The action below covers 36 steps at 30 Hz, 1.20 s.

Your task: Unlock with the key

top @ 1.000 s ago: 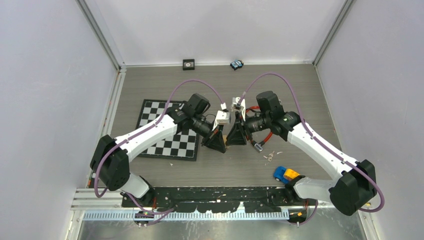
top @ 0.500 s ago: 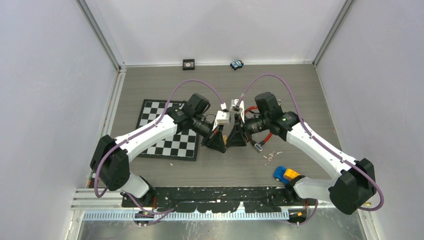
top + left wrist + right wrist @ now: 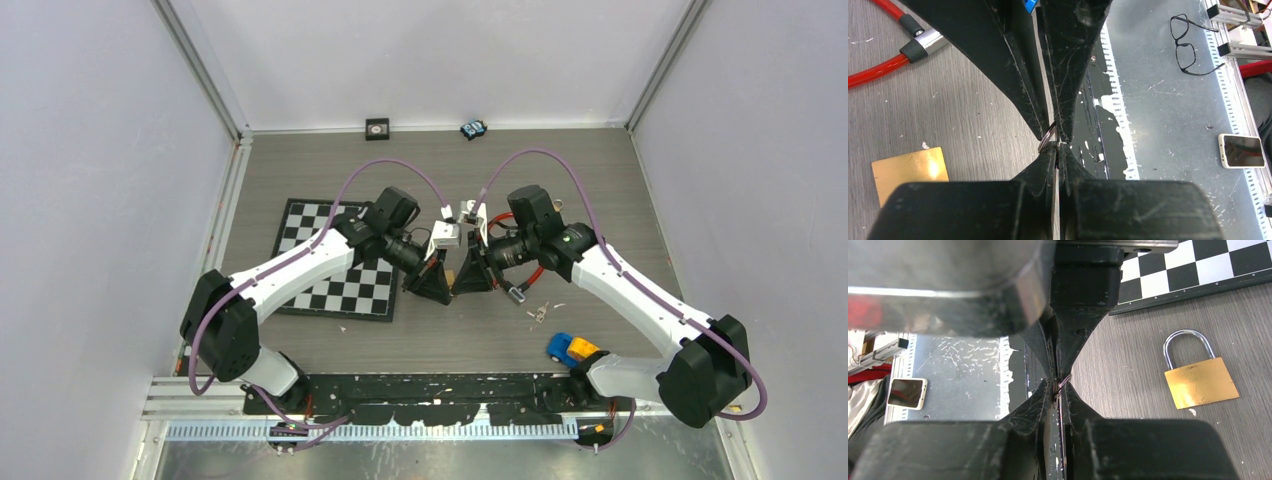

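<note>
A thin silver key ring (image 3: 1048, 140) hangs above the middle of the grey wood counter (image 3: 600, 180), pinched from both sides. Any key on it is hidden. The left pincer (image 3: 1057, 150) is fully closed on the ring. The right pincer (image 3: 1057, 388) meets it tip to tip and is clamped on the same ring. A brass padlock (image 3: 1200, 382) lies flat below, shackle closed, near the black-and-white chessboard (image 3: 340, 262). A red cable (image 3: 532, 277) lies just right, and a blue-and-orange toy car (image 3: 570, 349) sits nearer.
</note>
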Available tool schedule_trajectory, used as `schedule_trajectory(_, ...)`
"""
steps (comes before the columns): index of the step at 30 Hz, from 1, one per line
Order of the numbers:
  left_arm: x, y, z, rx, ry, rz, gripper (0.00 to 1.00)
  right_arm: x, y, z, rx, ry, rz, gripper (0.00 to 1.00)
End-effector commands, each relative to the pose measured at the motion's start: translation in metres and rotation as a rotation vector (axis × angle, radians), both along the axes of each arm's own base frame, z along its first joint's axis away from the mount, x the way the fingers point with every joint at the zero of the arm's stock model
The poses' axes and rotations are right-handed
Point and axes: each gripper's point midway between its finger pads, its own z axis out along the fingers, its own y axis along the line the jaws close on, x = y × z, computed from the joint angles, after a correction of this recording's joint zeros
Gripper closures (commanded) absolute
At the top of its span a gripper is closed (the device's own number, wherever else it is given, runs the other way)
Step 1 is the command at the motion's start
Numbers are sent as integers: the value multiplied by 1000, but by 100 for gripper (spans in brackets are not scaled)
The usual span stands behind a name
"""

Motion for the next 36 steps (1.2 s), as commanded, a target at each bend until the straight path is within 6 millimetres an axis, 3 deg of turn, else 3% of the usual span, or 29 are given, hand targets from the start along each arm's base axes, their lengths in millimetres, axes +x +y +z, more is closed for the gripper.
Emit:
schedule_trajectory(1, -2, -1, 20, -52, -35, -14, 100, 2, 2, 3, 13, -31, 7, 88)
schedule_trajectory(5, -2, 0, 19, -50, -33, -14, 100, 4, 2, 4, 7, -41, -2, 91)
schedule_trajectory(9, -3, 0, 19, -50, -31, -16, 100, 9, -1, 3, -11, -70, -29, 70)
schedule_trajectory(11, -4, 1, 18, -50, -31, -17, 100, 12, -3, 6, -22, -97, -46, 53)
schedule_trajectory(14, -6, 2, 18, -53, -28, -22, 100, 15, -6, 13, -27, -144, -62, 46)
schedule_trajectory(27, -10, 1, 20, -58, 3, -44, 100, 10, -5, 43, 16, -192, -28, 47)
schedule_trajectory(36, -11, 1, 23, -63, 11, -51, 100, 6, 8, 31, 6, -141, 20, 52)
